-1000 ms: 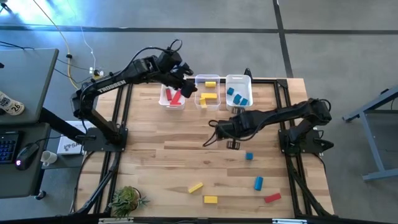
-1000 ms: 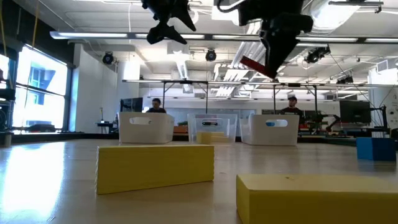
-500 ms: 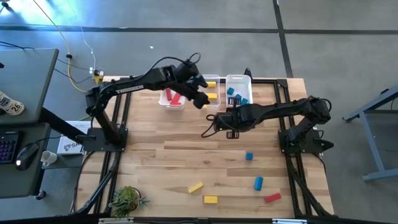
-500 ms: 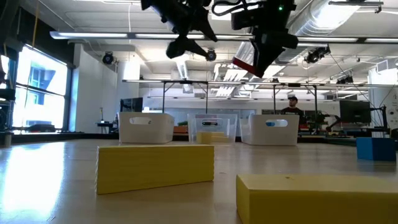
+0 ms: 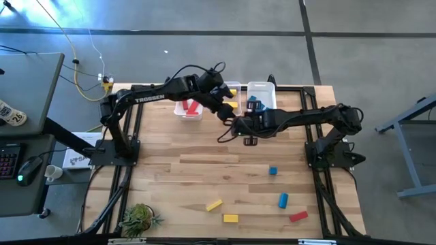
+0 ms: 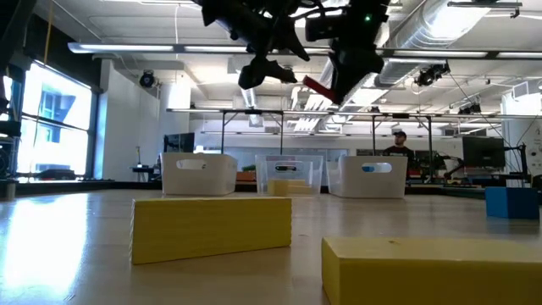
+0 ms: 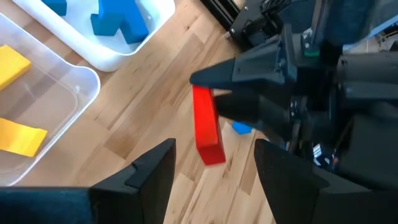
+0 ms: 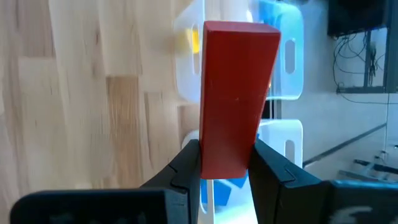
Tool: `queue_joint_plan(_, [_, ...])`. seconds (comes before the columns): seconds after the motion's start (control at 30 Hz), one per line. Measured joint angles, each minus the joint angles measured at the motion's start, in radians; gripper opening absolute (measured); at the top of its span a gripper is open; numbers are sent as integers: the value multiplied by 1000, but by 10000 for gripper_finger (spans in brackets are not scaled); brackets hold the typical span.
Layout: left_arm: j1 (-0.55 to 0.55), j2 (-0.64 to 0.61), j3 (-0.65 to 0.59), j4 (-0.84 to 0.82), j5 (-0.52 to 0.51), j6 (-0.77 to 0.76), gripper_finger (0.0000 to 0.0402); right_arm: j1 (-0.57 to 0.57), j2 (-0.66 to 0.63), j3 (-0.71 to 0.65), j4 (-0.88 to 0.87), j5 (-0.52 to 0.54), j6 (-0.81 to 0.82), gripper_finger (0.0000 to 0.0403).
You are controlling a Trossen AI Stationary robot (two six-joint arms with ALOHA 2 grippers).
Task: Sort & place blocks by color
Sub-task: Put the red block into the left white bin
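My right pincer [image 8: 225, 163] is clenched on a red bar [image 8: 235, 99], holding it above the table just in front of the three bins [image 5: 261, 90]. My left pincer [image 7: 211, 163] gapes empty, just beside that bar.

Grey floor [image 5: 204, 17] around the wooden table [image 5: 177, 177]; bright window [image 6: 51, 119] and ceiling lights [image 6: 152, 49] beyond

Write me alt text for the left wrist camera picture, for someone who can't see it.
The right gripper holds a red bar block above the wooden table, facing the open left gripper. Beside them stand a clear bin with yellow blocks and a bin with blue blocks.
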Motion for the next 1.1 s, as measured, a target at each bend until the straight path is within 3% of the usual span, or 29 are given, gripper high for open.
queue_joint_plan(0.67, [0,0,0,14,-10,26,199,-5,0,2,169,98,-14,76])
queue_joint_plan(1.1, [0,0,0,5,-68,109,97,-6,0,3,170,98,-14,76])
